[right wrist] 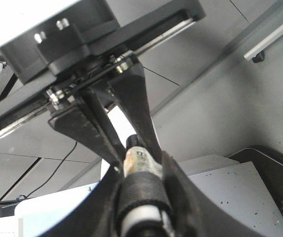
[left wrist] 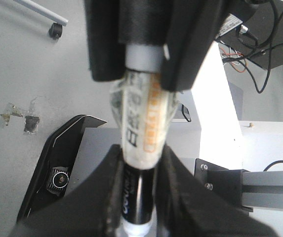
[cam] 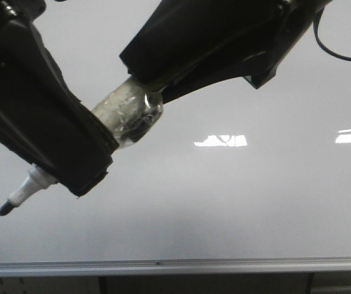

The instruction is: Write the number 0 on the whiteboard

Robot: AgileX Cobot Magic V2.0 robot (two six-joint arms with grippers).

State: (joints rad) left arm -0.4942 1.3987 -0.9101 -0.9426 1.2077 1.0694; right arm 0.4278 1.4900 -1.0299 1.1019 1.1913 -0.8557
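Gripping the same marker (cam: 126, 116) from opposite ends, the two arms meet in front of the whiteboard (cam: 236, 208). The right pincer (cam: 86, 159) is pinching the barrel toward the tip end, and the black felt tip (cam: 5, 209) sticks out below it, down and to the left in the front view. The left pincer (cam: 147, 82) is clamped on the back end of the same barrel, which is wrapped in clear tape between the two grasps.

The marker's long axis runs on a slant, from upper right at the left pincer down to lower left at the tip. The left wrist view shows the same barrel (left wrist: 141, 133) passing straight between both sets of fingers, and the right wrist view shows it (right wrist: 139, 165) held end-on.

No stroke of the number 0 can be seen on the board; only bright light reflections mark its glossy face, so the writing looks not yet begun. Whether the tip touches the board cannot be told from these views. The right arm is nearer the tip, so it seems placed to do the writing once the left pincer lets go.
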